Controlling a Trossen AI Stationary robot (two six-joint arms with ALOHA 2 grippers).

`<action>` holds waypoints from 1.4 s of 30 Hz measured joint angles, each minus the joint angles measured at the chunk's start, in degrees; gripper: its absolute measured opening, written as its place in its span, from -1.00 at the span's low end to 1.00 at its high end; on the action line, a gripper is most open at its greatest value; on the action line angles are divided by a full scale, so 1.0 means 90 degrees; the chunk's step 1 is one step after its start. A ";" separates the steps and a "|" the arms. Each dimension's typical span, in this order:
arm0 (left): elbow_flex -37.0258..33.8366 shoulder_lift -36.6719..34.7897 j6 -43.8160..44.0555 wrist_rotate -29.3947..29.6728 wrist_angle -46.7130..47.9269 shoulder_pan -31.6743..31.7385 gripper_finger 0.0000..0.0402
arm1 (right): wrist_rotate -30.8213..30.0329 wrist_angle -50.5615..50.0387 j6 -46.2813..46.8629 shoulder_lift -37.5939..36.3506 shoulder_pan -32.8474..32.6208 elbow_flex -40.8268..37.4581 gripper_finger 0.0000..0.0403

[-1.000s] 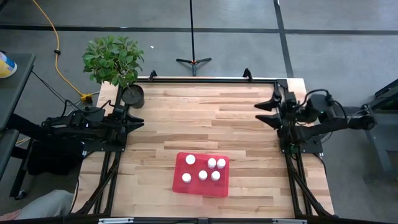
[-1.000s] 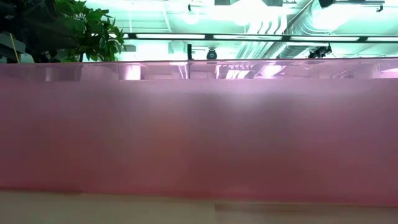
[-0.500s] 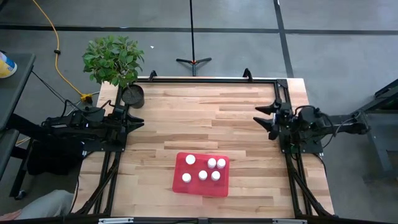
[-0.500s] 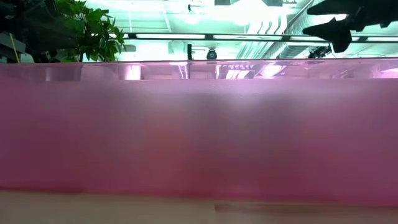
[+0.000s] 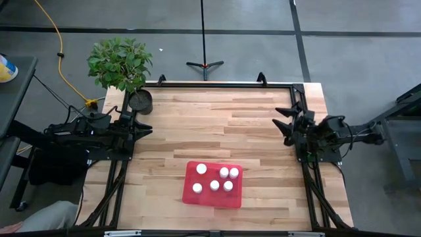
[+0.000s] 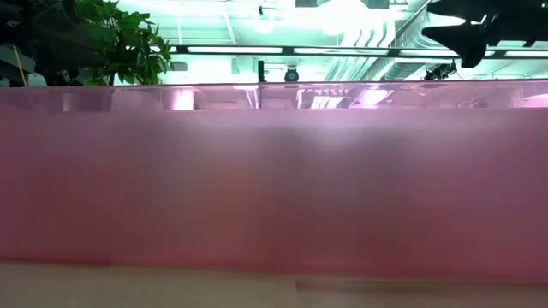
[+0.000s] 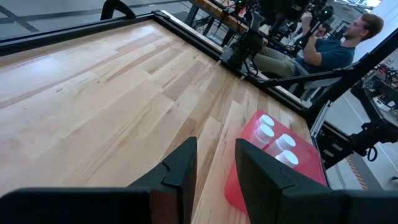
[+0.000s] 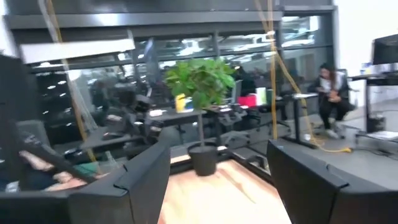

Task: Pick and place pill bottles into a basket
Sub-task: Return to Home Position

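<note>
The red-pink basket (image 5: 212,184) lies flat on the wooden table near its front edge. Several white-capped pill bottles (image 5: 214,185) stand upright inside it; they also show in the left wrist view (image 7: 273,134). Which one is orange cannot be told. My left gripper (image 5: 146,126) hovers at the table's left edge, open and empty. My right gripper (image 5: 276,117) hovers at the table's right edge, partly open and empty; it shows at the top right of the low view (image 6: 458,26). The basket's wall (image 6: 274,180) fills the low view.
A round black plant pot (image 5: 140,101) stands at the table's far left corner, with a leafy plant (image 5: 120,62) behind it. A black frame rail (image 5: 217,84) runs around the table. A person (image 7: 336,43) sits beyond the right edge. Bare wood lies between the grippers.
My right arm has folded back toward the table's right edge and come down, so that its gripper now shows at the top of the low view. It has stayed open and empty. The basket and bottles have not moved.
</note>
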State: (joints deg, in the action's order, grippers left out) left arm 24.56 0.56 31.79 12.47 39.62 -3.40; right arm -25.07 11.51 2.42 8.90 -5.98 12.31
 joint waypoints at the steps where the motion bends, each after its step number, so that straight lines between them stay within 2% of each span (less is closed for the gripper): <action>1: 0.0000 -0.0001 0.0000 0.0000 0.0000 0.0000 -0.28 | -0.0094 -0.0035 -0.0018 -0.0091 0.0000 -0.0034 0.27; 6: 0.0000 -0.0001 0.0000 0.0000 0.0000 0.0000 -0.28 | -0.0398 -0.0371 -0.0144 -0.0475 0.0000 -0.0057 0.27; 11: 0.0000 0.0000 0.0000 0.0000 0.0000 -0.0002 -0.28 | -0.0333 -0.0683 -0.0158 -0.0767 0.0000 -0.0057 0.27; 14: 0.0000 0.0001 0.0000 0.0000 0.0001 0.0000 -0.28 | 0.0294 -0.1060 -0.0539 -0.0867 0.0002 -0.0057 0.27; 17: 0.0000 0.0001 0.0000 0.0000 0.0001 -0.0001 -0.28 | 0.1637 -0.1380 -0.1283 -0.0948 0.0002 -0.0057 0.27; 20: 0.0000 0.0000 0.0000 0.0000 0.0002 -0.0002 -0.28 | 0.1490 -0.1467 -0.0918 -0.0957 0.0105 -0.0057 0.27; 24: 0.0000 -0.0001 0.0000 0.0000 0.0002 -0.0001 -0.28 | 0.1701 -0.1891 -0.0507 -0.0956 0.0330 -0.0144 0.27; 32: 0.0000 -0.0001 0.0000 0.0000 0.0000 -0.0002 -0.28 | 0.2723 -0.0723 -0.0060 -0.0961 0.0930 -0.0930 0.27; 37: 0.0000 0.0002 0.0000 0.0000 0.0000 0.0000 -0.28 | 0.3131 -0.0810 0.0207 -0.0961 0.1124 -0.1079 0.27; 42: 0.0000 0.0001 -0.0001 0.0000 0.0001 -0.0001 -0.28 | 0.3172 -0.0766 0.0377 -0.0961 0.1163 -0.1305 0.27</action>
State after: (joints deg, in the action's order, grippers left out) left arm 24.56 0.57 31.78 12.47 39.63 -3.41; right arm 3.47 4.62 5.81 0.25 4.49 0.56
